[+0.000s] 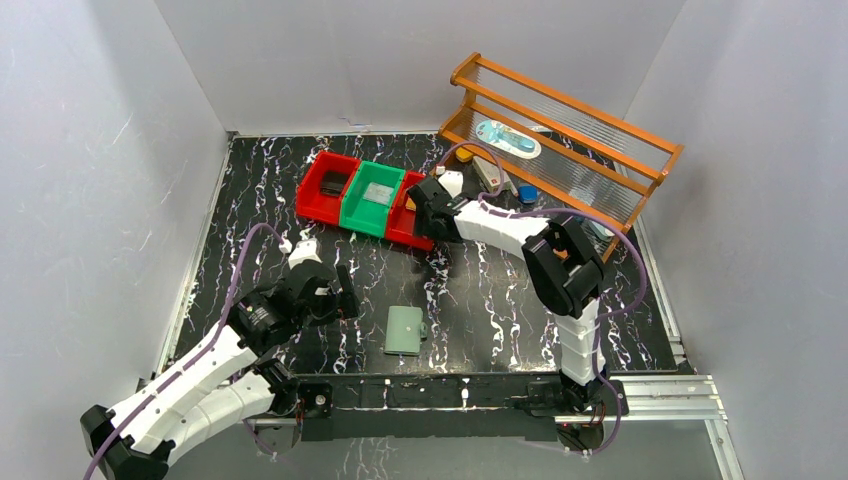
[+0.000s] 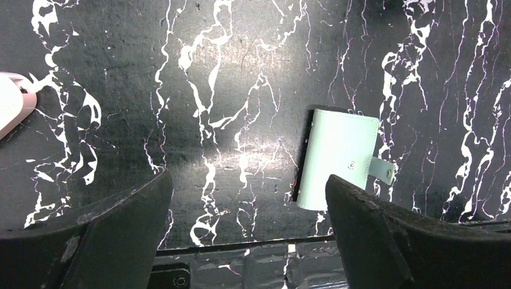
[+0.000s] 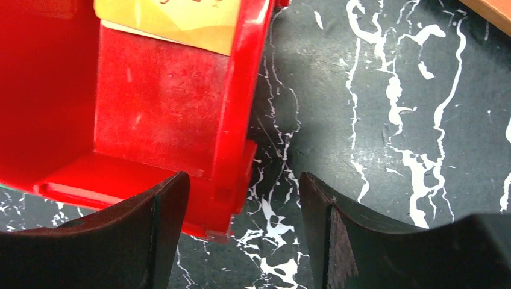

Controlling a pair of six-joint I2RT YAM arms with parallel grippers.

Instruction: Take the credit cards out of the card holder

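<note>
1. Black table (image 1: 480,300) veined in white, carrying everything else.
2. Three bins in a row at the far middle, side against side: left red bin (image 1: 318,205), green bin (image 1: 358,215), right red bin (image 3: 163,114).
3. Card holder (image 2: 337,159):
   - Sage-green in the top view, paler in the left wrist view, with a soft rectangular cover.
   - Folded shut and lying flat on the table near its front edge, between the two arm bases and well apart from the bins.
   - Small strap (image 2: 382,170) with a snap sticking out past one long side (a second stud sits on the cover itself).
4. Left claw (image 2: 247,180):
   - Jaws spread as wide as can be, with nothing between them but bare table.
   - Hangs above the surface with the card holder low on the right of its view, beside the right finger and not gripped.
5. Right claw (image 3: 242,180):
   - Jaws well apart and empty.
   - Poised over the side wall of the right red bin, one finger over the inside and one over the table.
   - Contact with the wall cannot be told.
6. Cards, smallest of all, each flat in a bin:
   - tan-gold card (image 3: 175,21) at the far end of the right red bin, cut off by the frame edge
   - dark card (image 1: 332,184) in the left red bin
   - silvery grey card (image 1: 378,193) in the green bin
</note>
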